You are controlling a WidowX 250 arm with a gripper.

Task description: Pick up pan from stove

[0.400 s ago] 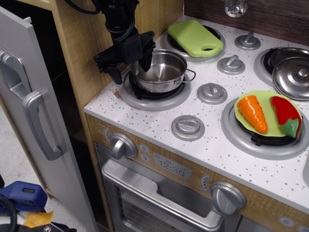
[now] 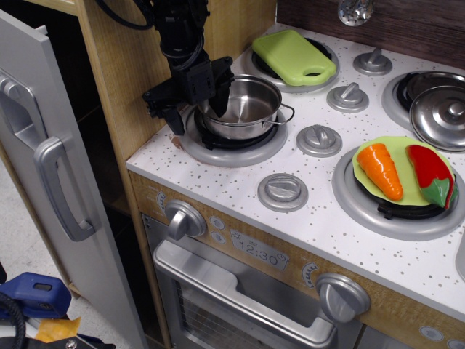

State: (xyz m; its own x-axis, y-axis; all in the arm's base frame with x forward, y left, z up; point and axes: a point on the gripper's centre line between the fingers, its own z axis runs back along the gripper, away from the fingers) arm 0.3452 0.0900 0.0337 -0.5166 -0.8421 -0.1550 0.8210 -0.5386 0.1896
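The pan (image 2: 251, 109), a small shiny steel pot with a wire loop handle on its right, sits on the front-left burner of the stove (image 2: 320, 211). My black gripper (image 2: 196, 110) comes down over the pan's left rim. One finger is outside the left wall, low by the burner ring, and the other is inside the pan. The jaws stand apart with the wall between them, and I cannot tell whether they touch it. The pan's left handle is hidden behind the gripper.
A wooden cabinet wall (image 2: 116, 73) stands close on the gripper's left, with an open grey door (image 2: 51, 182) beyond. A green cutting board (image 2: 294, 56) lies on the back burner. A steel lid (image 2: 443, 116) is at far right. A green plate (image 2: 407, 193) holds a carrot and a pepper.
My gripper has dropped a little lower over the pan's left rim, with the outer finger now nearer the burner ring. The pan has not moved.
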